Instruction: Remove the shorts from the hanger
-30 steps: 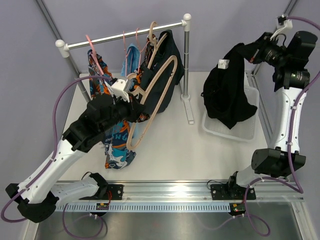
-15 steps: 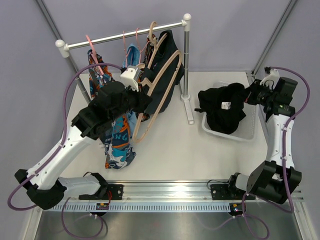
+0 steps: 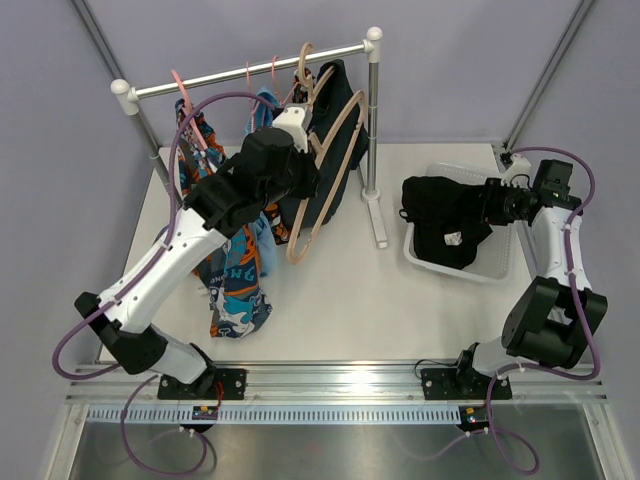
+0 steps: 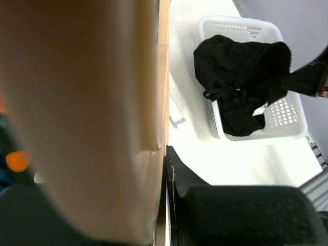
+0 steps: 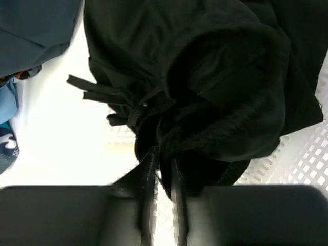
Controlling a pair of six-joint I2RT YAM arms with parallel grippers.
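Observation:
A black pair of shorts [image 3: 445, 215] lies bunched in the white basket [image 3: 500, 262]. My right gripper [image 3: 487, 208] is at its right edge, opening on a fold of its waistband [image 5: 205, 102], with fabric between the fingers [image 5: 148, 169]. My left gripper [image 3: 305, 172] is shut on a bare beige hanger [image 3: 300, 235] and holds it up next to the rack. In the left wrist view the hanger [image 4: 92, 113] fills the left side, pressed against my finger [image 4: 179, 174]. Another dark pair [image 3: 335, 130] hangs on a beige hanger from the rail [image 3: 230, 80]. The orange-black blotched pair [image 3: 190, 135] hangs next to it.
A teal-blue-orange garment [image 3: 238, 285] and a light blue one [image 3: 265, 108] hang to the left of them. The rack's right post [image 3: 372, 120] stands on a foot [image 3: 378, 220] between hanger and basket. The basket with the shorts also shows in the left wrist view [image 4: 241, 97].
My left arm has moved the bare hanger back toward the rail. My right arm has swung down and lowered the black shorts from mid-air into the basket.

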